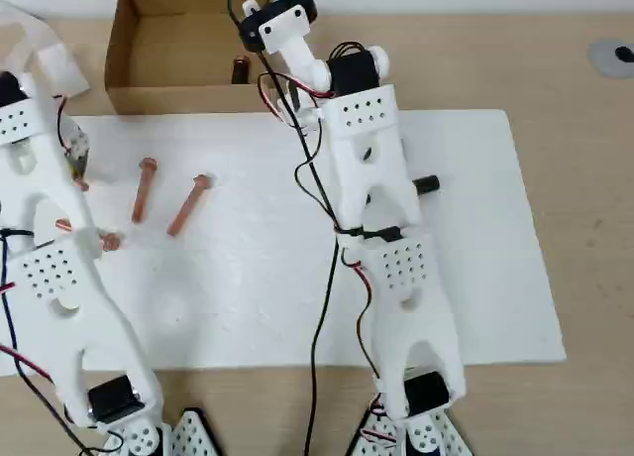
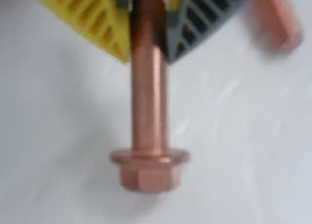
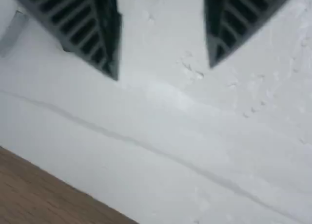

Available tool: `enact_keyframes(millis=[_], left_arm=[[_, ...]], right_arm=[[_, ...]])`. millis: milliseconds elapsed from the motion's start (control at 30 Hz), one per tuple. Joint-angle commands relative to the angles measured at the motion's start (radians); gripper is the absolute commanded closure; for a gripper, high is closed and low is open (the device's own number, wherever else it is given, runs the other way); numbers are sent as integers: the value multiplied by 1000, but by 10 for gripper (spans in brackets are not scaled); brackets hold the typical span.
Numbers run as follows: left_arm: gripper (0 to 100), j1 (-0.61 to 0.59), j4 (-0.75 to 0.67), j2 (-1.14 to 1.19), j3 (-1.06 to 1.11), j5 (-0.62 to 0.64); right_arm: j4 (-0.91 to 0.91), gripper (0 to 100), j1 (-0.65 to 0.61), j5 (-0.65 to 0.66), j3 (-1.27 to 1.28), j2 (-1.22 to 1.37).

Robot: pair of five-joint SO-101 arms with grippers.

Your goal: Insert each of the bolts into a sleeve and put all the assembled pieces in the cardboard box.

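- The left claw (image 2: 147, 51) was clamped on a bolt (image 2: 148, 112) by its shank, head down over the foam sheet (image 1: 248, 268).
- The right claw (image 3: 163, 68) stood apart, empty, near the cardboard box (image 1: 168, 100).
- The black sleeve (image 1: 426, 184) beside that arm probably needed a level, centred grip.

Light wooden tabletop (image 1: 584, 159), with a big white foam sheet (image 1: 248, 278) covering most of the middle of the frame. An open cardboard box (image 1: 124, 50) sits on the wood at the top, its front wall right up against the foam's far edge. Left of centre on the foam there's one copper bolt (image 1: 145, 188) and, just beside it, a second bolt (image 1: 189, 205), both flat with their heads toward the box. A black sleeve (image 1: 426, 184) lies right of centre. Grey disc (image 1: 612, 57) in the upper right corner, some clear plastic (image 1: 40, 50) at upper left.
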Motion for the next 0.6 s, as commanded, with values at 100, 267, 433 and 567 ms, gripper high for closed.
enact_keyframes(millis=[100, 267, 433, 567], left_arm=[[921, 11, -9, -120, 186, -14], [835, 8, -9, -120, 180, -12], [822, -32, -28, -120, 181, 17], [822, -60, -107, -102, 184, 9]], right_arm=[[17, 848, 12, 5, 2, -85], [17, 848, 12, 5, 2, -85], [17, 848, 12, 5, 2, -87], [17, 848, 12, 3, 2, -87]])
